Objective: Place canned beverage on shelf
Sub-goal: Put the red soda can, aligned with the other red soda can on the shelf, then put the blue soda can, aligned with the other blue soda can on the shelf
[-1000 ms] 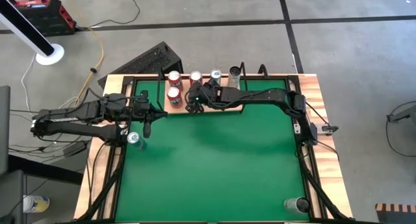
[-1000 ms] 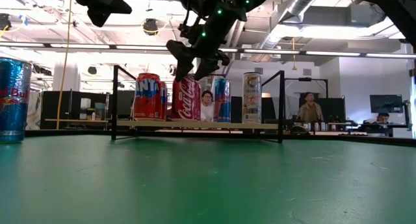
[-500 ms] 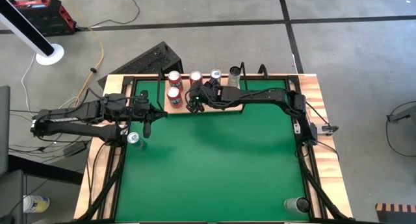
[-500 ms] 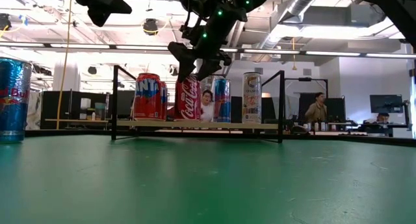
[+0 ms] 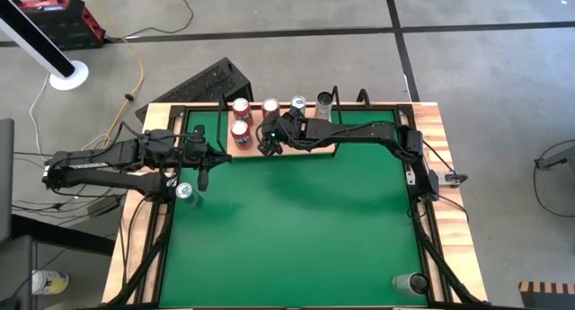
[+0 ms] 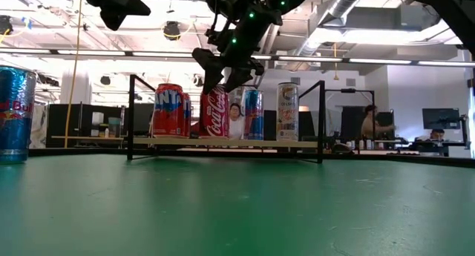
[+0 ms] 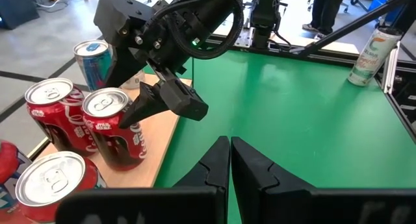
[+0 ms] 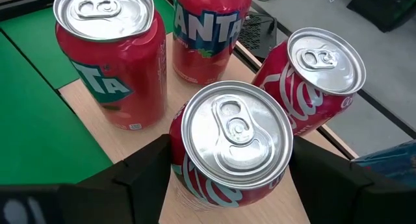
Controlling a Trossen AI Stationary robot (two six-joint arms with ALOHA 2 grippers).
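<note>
Coca-Cola can: upright on shelf, between spread fingers of right gripper, flanked not visibly squeezed; apparently being set down beside Fanta cans. Left gripper pressed together, idle, well apart.

Several cans stand on the shelf at the table's far edge

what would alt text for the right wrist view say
The right gripper stands with its two dark fingers either side of a red Coca-Cola can upright on the light-wood shelf. Two Fanta cans and a second Coca-Cola can stand around it.
</note>
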